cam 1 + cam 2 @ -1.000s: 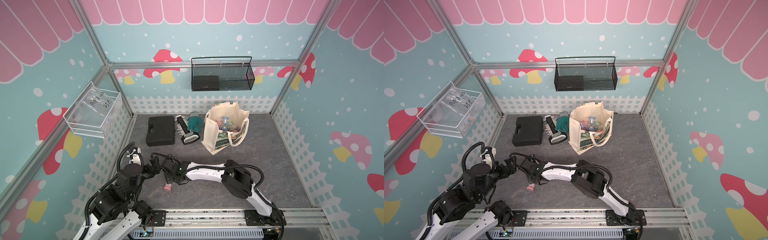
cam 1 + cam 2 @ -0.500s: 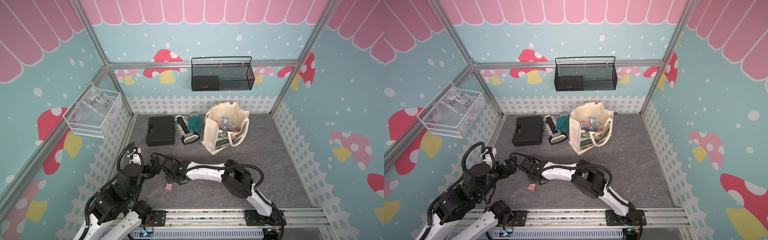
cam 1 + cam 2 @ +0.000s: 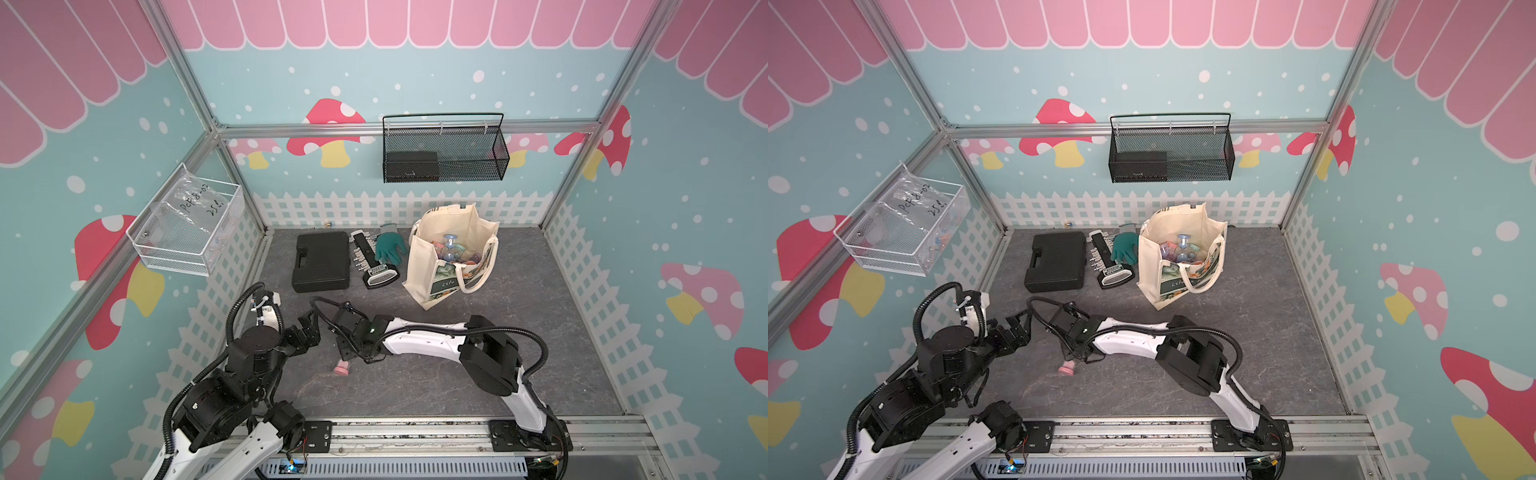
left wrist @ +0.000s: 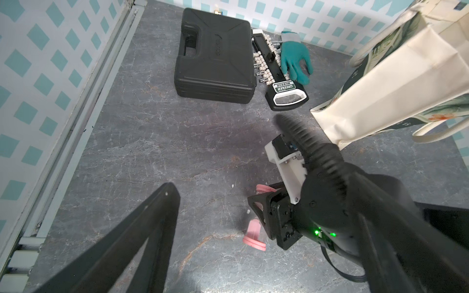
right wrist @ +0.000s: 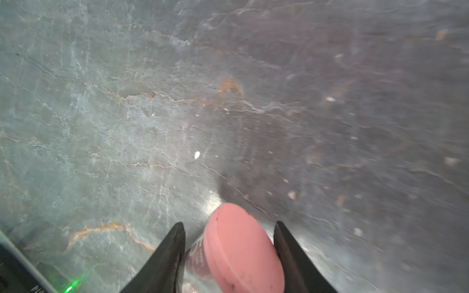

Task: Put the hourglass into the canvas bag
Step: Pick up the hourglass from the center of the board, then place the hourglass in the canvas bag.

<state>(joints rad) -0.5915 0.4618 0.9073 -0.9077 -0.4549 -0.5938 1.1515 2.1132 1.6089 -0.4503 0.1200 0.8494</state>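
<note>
The right gripper pinches the pink-capped clear glass hourglass between its black jaws. The hourglass is held just above the grey stone-patterned floor, well apart from the cream floral canvas bag.

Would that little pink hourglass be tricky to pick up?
The hourglass has round pink caps, so on its side a nudge would probably roll it. Its clear middle looks smooth, likely slippery and breakable.

hourglass: pink caps, held in the right gripper, front | canvas bag: cream, upright, open, rear
</note>
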